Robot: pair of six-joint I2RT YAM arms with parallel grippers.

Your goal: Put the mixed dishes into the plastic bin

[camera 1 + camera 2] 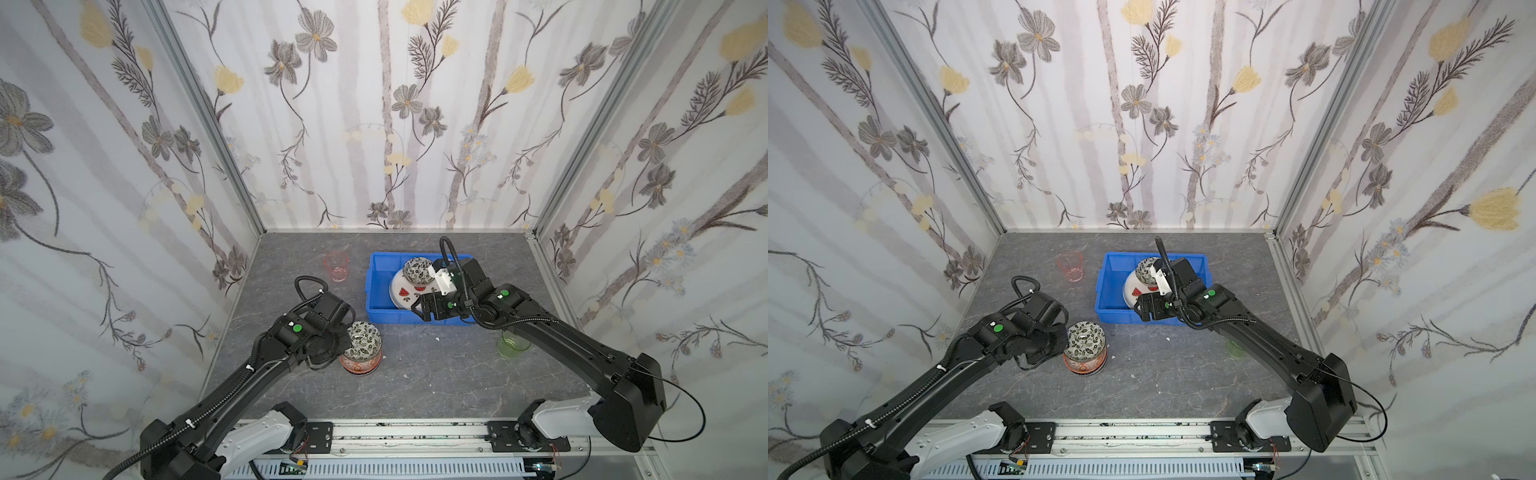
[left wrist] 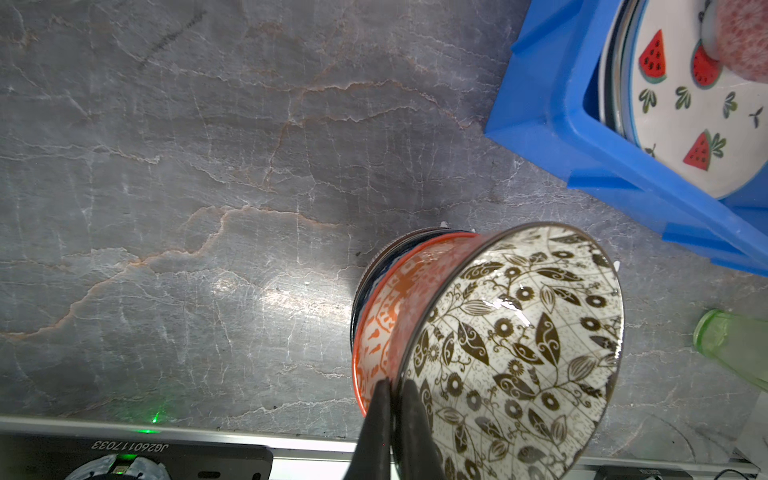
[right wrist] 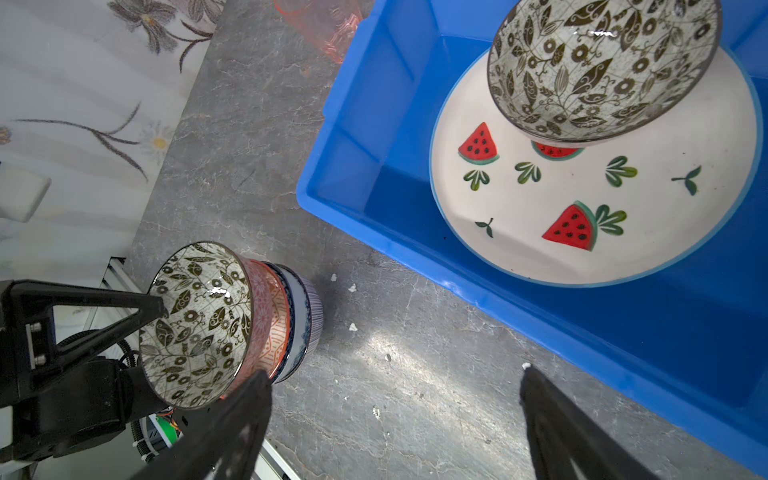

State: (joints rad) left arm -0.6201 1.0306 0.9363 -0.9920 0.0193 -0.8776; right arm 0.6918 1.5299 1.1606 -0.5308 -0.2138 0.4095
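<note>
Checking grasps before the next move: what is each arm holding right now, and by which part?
Left gripper: jaws pinch the rim of the leaf-patterned bowl topping the stack. Right gripper: jaws open, holding nothing.

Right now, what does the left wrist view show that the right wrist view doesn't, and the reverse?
Only the left wrist view: the green cup. Only the right wrist view: the pink cup, the wallpapered wall, and the open right hand, holding nothing. Both: the blue bin with the watermelon plate inside, and the left hand shut on the rim of the leaf bowl atop the orange bowl.
</note>
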